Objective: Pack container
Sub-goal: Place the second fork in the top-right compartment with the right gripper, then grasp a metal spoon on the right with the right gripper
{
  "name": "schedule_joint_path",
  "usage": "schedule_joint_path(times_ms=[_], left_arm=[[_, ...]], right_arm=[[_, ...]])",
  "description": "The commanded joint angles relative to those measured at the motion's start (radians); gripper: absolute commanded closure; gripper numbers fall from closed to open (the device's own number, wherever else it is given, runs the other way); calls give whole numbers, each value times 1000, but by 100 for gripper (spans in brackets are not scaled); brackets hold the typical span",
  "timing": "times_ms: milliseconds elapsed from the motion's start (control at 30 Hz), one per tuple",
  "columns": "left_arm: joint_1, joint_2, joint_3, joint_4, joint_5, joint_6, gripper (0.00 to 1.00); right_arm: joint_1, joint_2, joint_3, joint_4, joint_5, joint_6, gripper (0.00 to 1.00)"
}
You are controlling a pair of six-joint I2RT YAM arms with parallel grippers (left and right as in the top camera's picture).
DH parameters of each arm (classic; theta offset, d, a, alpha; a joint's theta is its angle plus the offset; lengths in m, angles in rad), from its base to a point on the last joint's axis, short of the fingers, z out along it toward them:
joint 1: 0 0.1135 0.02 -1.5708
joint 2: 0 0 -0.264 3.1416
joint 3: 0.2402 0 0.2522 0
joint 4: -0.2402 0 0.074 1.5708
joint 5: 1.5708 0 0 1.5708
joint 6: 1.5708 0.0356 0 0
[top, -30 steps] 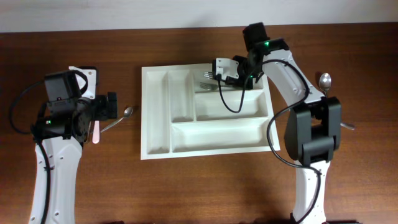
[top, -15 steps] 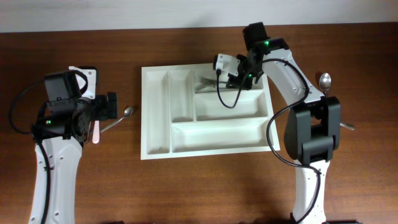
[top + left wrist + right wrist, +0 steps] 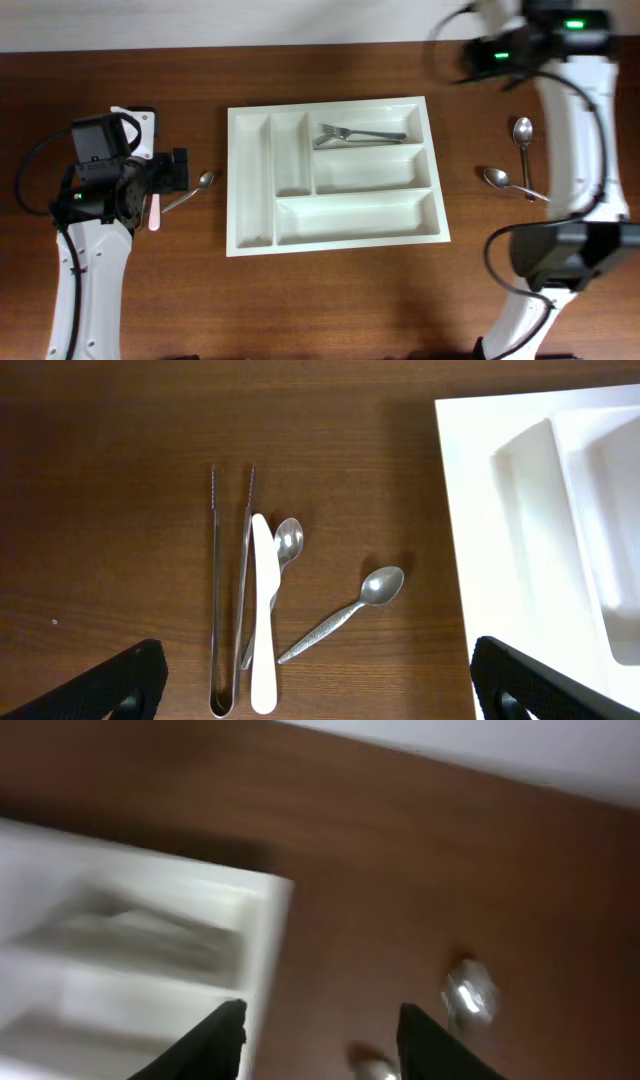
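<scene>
The white cutlery tray (image 3: 233, 200) lies mid-table. Two metal forks (image 3: 360, 134) lie in its top wide compartment. The other compartments look empty. My right gripper (image 3: 478, 58) is open and empty, high above the table's far right, past the tray's corner. Its blurred wrist view shows the tray's edge (image 3: 262, 925) at left and two spoons (image 3: 470, 992) on the wood. My left gripper (image 3: 318, 695) is open and empty, left of the tray (image 3: 455, 510), above a spoon (image 3: 345, 615), a white knife (image 3: 262, 610), tongs (image 3: 228, 600) and a second spoon (image 3: 287, 542).
Two spoons (image 3: 523, 132) (image 3: 508, 182) lie on the wood right of the tray. In the overhead view the left-hand spoon (image 3: 192, 190) and knife (image 3: 154, 213) lie beside the left arm (image 3: 100, 170). A white wall edge runs along the far side.
The right gripper has let go of the forks in the top wide compartment and swung up and to the right, away from the tray. The left arm has not moved.
</scene>
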Motion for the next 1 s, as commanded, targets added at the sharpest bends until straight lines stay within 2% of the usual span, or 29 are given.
schedule_joint_path(times_ms=[0,100,267,400,667,967], left_arm=[[3,3,17,-1,0,13,1],[3,3,17,-1,0,13,1],[3,3,17,-1,0,13,1],[3,3,17,-1,0,13,1],[3,3,17,-1,0,13,1],[3,3,17,-1,0,13,1]], right_arm=[[-124,53,-84,-22,114,314,50],[-192,75,-172,-6,109,384,49],[-241,89,-372,106,110,369,48],[-253,89,-475,193,118,275,38],[-291,123,-555,328,140,99,31],[-306,199,-556,400,93,91,32]])
